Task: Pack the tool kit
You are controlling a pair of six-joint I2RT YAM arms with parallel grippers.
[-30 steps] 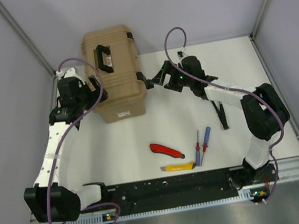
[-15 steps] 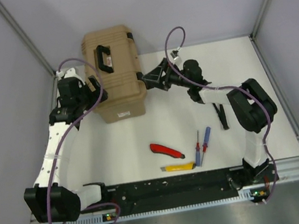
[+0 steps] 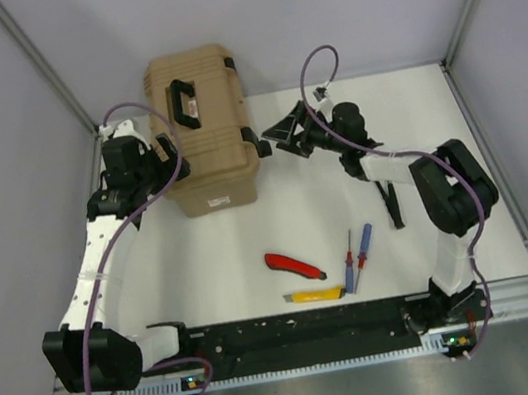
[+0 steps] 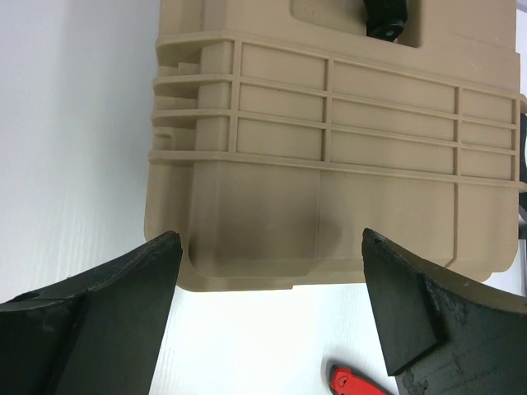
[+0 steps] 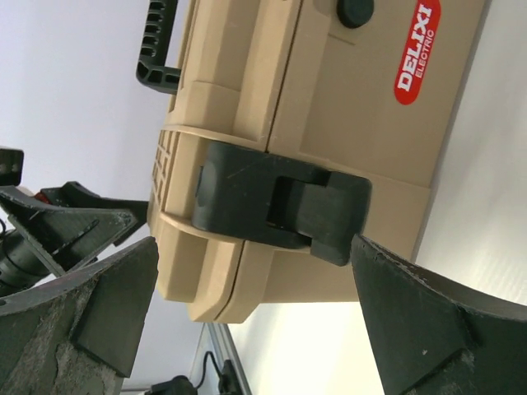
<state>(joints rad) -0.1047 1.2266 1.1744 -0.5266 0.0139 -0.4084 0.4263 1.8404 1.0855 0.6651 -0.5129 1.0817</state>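
Observation:
The tan ribbed toolbox (image 3: pixel 203 137) lies shut at the back left, its black handle (image 3: pixel 184 102) on top. My left gripper (image 3: pixel 174 160) stands open at the box's left side, facing the ribbed wall (image 4: pixel 329 164), with nothing between its fingers (image 4: pixel 107 321). My right gripper (image 3: pixel 277 136) is open at the box's right side, just off the black latch (image 5: pixel 280 206). On the table in front lie a red utility knife (image 3: pixel 294 264), a yellow utility knife (image 3: pixel 316 295) and two blue screwdrivers (image 3: pixel 363 247). The black hammer (image 3: pixel 390 205) lies partly under my right forearm.
Grey walls close in the table on the left, back and right. A black rail (image 3: pixel 296 329) with the arm bases runs along the near edge. A purple cable (image 3: pixel 309 73) loops above my right wrist.
My right arm has shifted: its elbow moved in and the gripper first neared the latch, then drew back slightly to the right. The left arm and the tools have not moved.

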